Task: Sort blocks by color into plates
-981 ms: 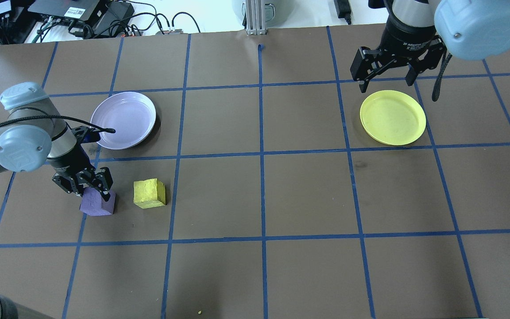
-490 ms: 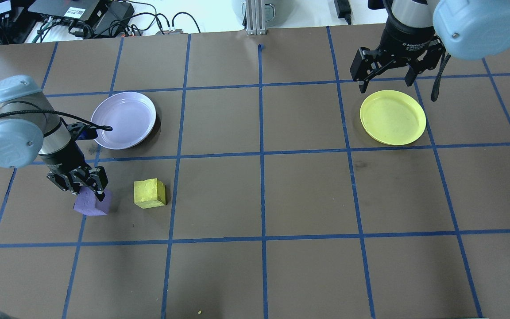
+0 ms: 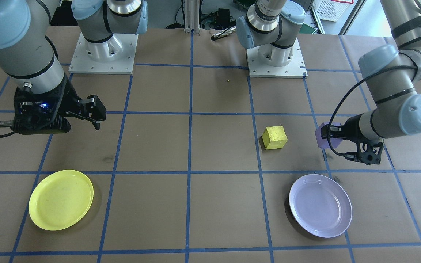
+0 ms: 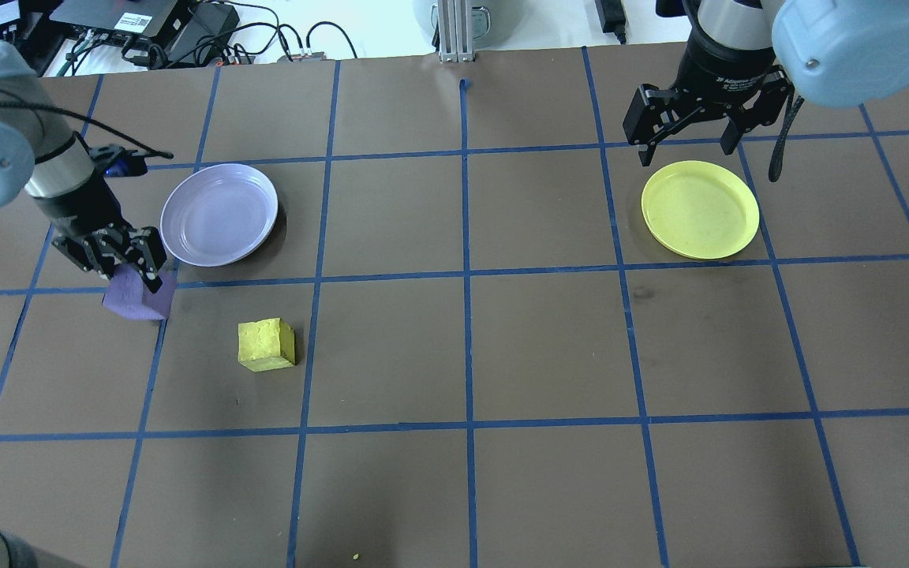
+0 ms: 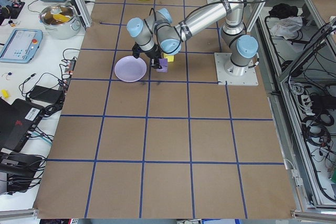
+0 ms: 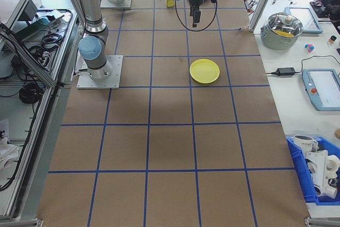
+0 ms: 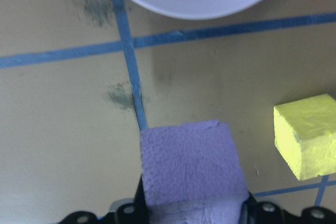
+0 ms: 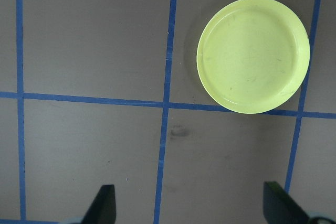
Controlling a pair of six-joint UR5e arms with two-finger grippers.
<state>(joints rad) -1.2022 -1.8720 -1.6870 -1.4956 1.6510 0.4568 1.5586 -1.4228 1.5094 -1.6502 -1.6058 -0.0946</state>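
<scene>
The purple block [image 4: 135, 296] is held clamped in the left gripper [image 4: 115, 264], lifted just beside the lavender plate [image 4: 219, 214], which lies forward and to the right. The yellow block [image 4: 266, 344] rests on the table. The right gripper [image 4: 687, 146] is spread wide, empty, above the yellow plate [image 4: 700, 209].

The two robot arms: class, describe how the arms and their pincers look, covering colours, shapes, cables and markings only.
Both arms are silver-grey tubes with pale blue caps on rounded joints. The left pincer and right pincer are black two-finger units on black wrists. A thin black cable loops along each forearm. The right wrist carries white lettering, too small to read, and a blue light glows on it in the front-facing view.
</scene>
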